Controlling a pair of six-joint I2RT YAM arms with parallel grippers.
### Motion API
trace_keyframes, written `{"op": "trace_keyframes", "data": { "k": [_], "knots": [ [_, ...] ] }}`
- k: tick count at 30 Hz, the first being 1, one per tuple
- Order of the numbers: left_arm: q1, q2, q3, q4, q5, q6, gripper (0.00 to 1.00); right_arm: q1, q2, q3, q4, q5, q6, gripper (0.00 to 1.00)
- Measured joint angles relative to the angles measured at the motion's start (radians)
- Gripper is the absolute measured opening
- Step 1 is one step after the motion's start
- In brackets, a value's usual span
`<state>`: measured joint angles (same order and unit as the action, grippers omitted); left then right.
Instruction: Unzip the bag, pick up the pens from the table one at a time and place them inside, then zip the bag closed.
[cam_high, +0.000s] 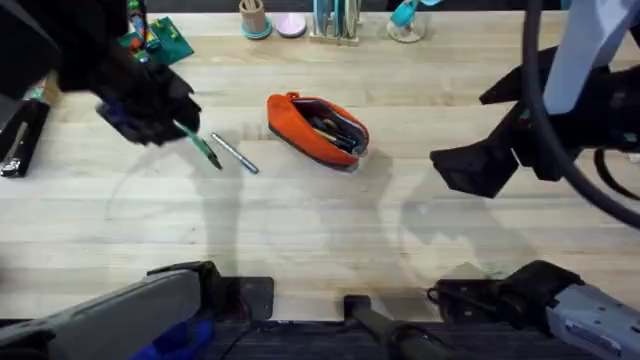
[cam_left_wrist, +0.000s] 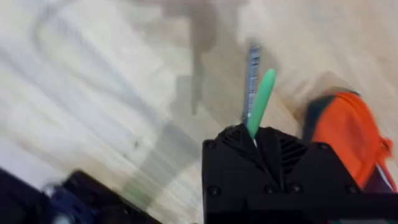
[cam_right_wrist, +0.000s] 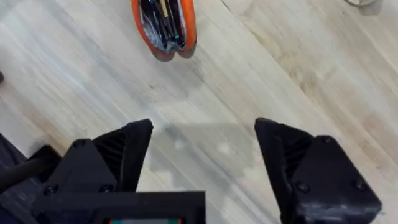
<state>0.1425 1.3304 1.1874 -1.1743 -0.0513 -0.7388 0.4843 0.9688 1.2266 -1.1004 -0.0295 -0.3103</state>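
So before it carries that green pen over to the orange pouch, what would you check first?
1. Bag unzipped: ok, its mouth gapes and items show inside.
2. Green pen held by the left gripper: ok, it sticks out from between the fingers.
3. Pen lifted off the table: ok, the gripper holds it above the surface.
4. Silver pen out of the way: ok, it lies on the table, below the green one.
5. Right gripper clear of the bag: ok, open and apart from it.
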Motion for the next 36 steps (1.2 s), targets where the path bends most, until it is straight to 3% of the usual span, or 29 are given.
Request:
{"op": "trace_keyframes", "data": {
  "k": [11,15,30,36],
  "knots": [
    [-0.004,0.000,0.241,-0.075,0.064,0.366,0.041,0.000,0.000,0.000,0.000,0.000,0.000,0.997],
    [-0.039,0.000,0.306,-0.116,0.066,0.499,0.041,0.000,0.000,0.000,0.000,0.000,0.000,0.996],
    [-0.326,0.000,0.362,-0.146,0.092,0.921,0.041,0.000,0.000,0.000,0.000,0.000,0.000,0.996],
    [-0.431,0.000,0.362,-0.142,0.133,1.156,0.041,0.000,0.000,0.000,0.000,0.000,0.000,0.996]
  ]
}}
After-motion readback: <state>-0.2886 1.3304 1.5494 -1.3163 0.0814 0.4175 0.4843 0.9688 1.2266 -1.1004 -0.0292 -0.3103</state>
